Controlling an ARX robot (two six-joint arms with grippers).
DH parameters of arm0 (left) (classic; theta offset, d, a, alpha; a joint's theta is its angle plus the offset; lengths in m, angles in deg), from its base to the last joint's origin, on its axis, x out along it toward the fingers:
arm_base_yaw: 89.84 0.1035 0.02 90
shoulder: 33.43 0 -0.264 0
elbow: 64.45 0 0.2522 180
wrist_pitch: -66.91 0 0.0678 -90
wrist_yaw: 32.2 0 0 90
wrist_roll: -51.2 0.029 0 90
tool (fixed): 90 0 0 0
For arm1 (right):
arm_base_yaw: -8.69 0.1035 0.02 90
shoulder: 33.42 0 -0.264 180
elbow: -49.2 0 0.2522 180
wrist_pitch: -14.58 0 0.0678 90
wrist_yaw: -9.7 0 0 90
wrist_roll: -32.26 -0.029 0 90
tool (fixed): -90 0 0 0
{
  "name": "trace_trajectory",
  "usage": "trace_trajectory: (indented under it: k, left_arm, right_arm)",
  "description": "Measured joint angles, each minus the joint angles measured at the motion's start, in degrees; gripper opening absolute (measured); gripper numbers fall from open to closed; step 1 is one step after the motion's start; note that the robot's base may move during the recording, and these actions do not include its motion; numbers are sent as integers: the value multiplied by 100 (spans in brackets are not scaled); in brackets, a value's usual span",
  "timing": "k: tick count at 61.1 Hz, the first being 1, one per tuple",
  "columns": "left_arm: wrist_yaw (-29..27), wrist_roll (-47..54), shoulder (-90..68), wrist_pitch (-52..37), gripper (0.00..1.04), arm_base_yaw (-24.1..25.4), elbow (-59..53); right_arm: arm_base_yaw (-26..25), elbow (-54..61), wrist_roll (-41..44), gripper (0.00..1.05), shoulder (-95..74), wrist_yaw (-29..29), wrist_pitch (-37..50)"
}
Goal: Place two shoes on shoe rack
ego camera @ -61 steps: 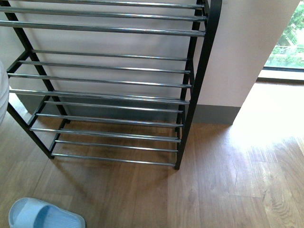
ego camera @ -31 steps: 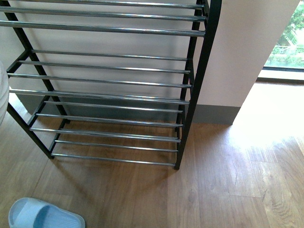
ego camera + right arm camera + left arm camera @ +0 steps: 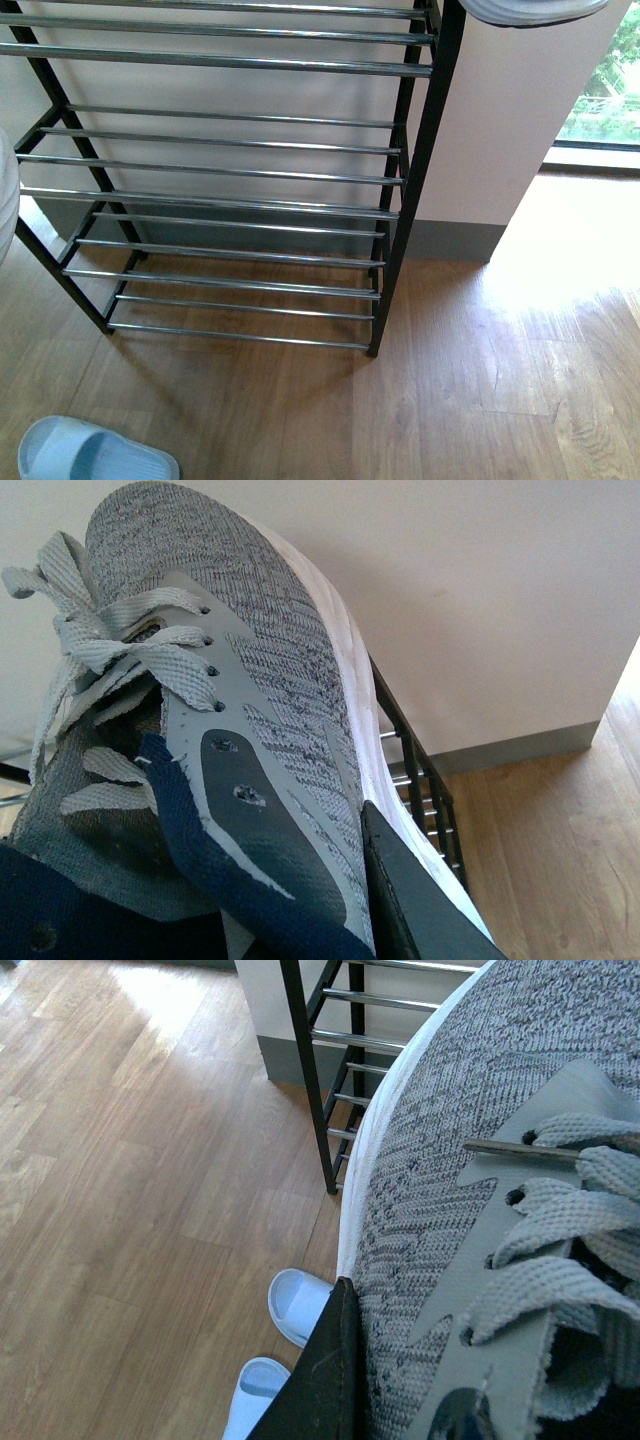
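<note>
We record the front view looking steeply down on the shoe rack (image 3: 230,200) from mid-distance, facing the wall (image 3: 500,120) behind it. The left wrist view hugs a grey sneaker (image 3: 450,1160); the right wrist view hugs a second grey sneaker (image 3: 270,660). All three views share one end of the rack.

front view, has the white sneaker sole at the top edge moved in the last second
Yes. The sneaker sole has come into view at the top edge, just right of the shoe rack; earlier it was out of view.
</note>
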Motion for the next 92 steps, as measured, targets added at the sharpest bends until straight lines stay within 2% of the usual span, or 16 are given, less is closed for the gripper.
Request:
trace_trajectory:
  k: [27,32,45,55,66,80,92]
  left_arm:
    - [0,0,0,0,2,0,0]
    - [0,0,0,0,2,0,2]
    - [-2,0,0,0,2,0,2]
    - [0,0,0,0,2,0,2]
    - [0,0,0,0,2,0,0]
    - [-2,0,0,0,2,0,2]
    - [-2,2,0,0,2,0,0]
  right_arm:
    - [184,-715,-251,1,-807,868,-522]
    - [188,-822,-437,1,-833,798,-769]
    - [304,-505,-608,1,-149,680,-678]
    - [505,-426,-734,1,439,323,-745]
    - [634,-614,-787,1,310,22,-780]
    - [669,-623,-754,1,15,22,-789]
    - [654,-426,-737,1,15,264,-822]
